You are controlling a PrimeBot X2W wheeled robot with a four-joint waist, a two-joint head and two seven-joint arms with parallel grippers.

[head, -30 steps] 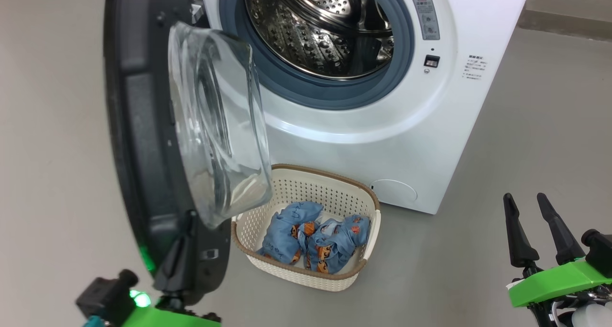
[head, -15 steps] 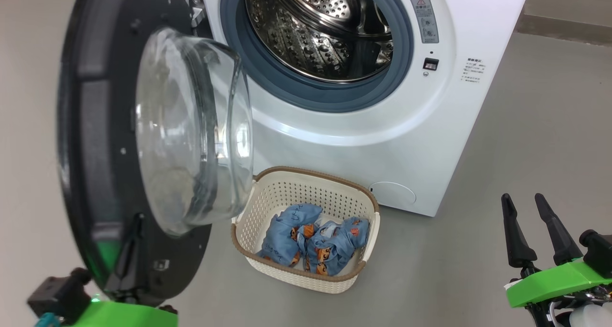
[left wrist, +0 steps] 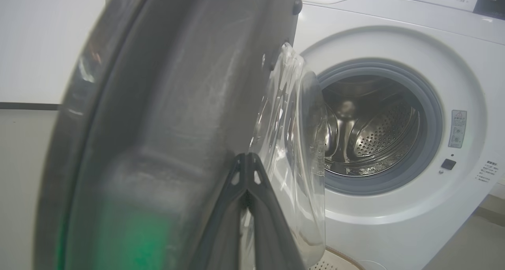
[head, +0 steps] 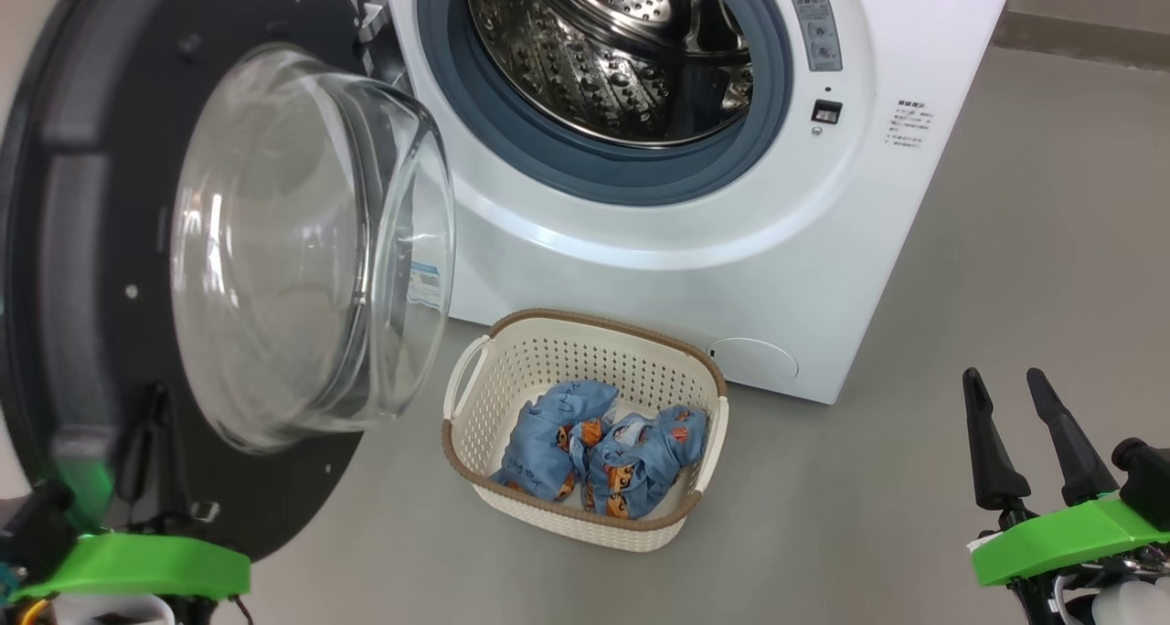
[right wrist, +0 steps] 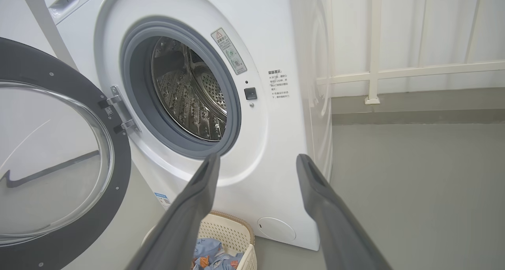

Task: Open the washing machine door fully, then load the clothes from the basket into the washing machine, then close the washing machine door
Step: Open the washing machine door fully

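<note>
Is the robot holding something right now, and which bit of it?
Nothing is held. The left gripper is shut and rests against the black inner rim of the washing machine door, not clamped on it. The right gripper is open and empty.

washing machine door (head: pixel 73 241): rim dark plastic, smooth, semi-gloss, soft reflections; small screw heads on inner face
window (head: pixel 292 241): thick clear glass, glossy, streaky highlights
washing machine (head: pixel 731 269): white front, smooth, glossy sheen
drum (head: pixel 594 49): perforated steel, bright, mirror-shiny
seal (head: pixel 585 175): grey-blue rubber, matt
hinge (right wrist: pixel 114 100): bare metal, shiny
basket (head: pixel 585 355): cream plastic, perforated walls, brown woven-look rim
clothes (head: pixel 608 456): soft light-blue cloth, crumpled, orange prints
floor (head: pixel 1024 241): grey, matt, smooth
right gripper (head: pixel 1001 376): fingers dark, matt, smooth; mount bright green plastic
</note>
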